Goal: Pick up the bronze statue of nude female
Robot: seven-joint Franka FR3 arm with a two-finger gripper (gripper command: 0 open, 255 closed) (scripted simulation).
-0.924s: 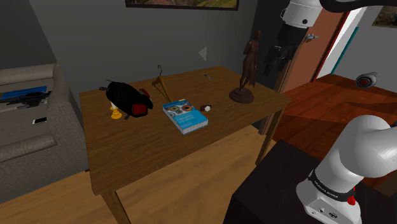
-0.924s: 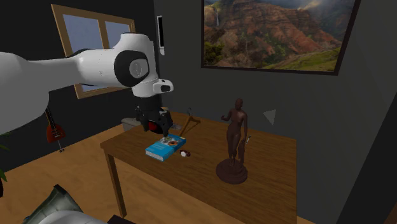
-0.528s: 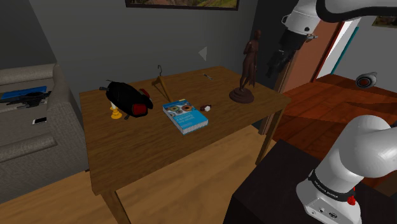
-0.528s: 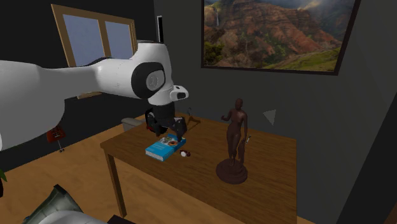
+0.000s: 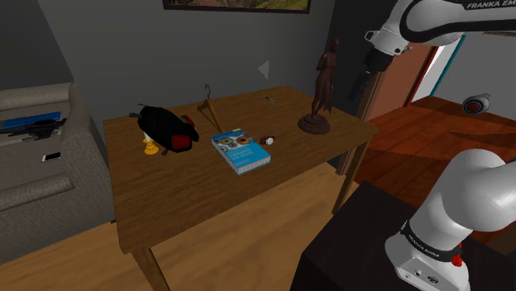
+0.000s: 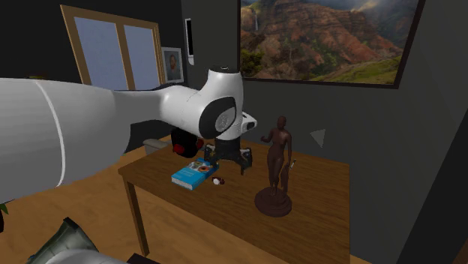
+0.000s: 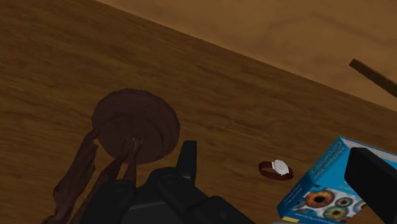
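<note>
The statue [image 5: 325, 78] stands up straight on its round base [image 7: 135, 125]. It is near a corner of the table [image 5: 165, 190], at the shoulder view's right. The gripper [image 6: 227, 158] hangs in the air near the statue and does not touch it. Its two fingers [image 7: 188, 156] are wide apart and hold nothing. The statue is not between them. It is off to the side of one finger.

I think the big danger is a bump. The statue is tall and thin, and its base is small. If a finger hits it from the side on the way in, it could tip over. It stands close to the table's edge, so it might even drop to the floor. A bad grab could go wrong too. The body is bumpy and narrow, with arms that stick out, so the fingers may close on a thin part and let it twist or slip.

The statue is dark brown and looks hard and smooth, with a dull shine. The base is a flat disc with a raised step in the middle. The table is brown wood with long lines in it. A small watch [image 7: 275, 169] with a dark red-brown band and a pale face lies near the base. A blue book [image 7: 318, 191] with bright round shapes on its cover lies a bit further off.
</note>
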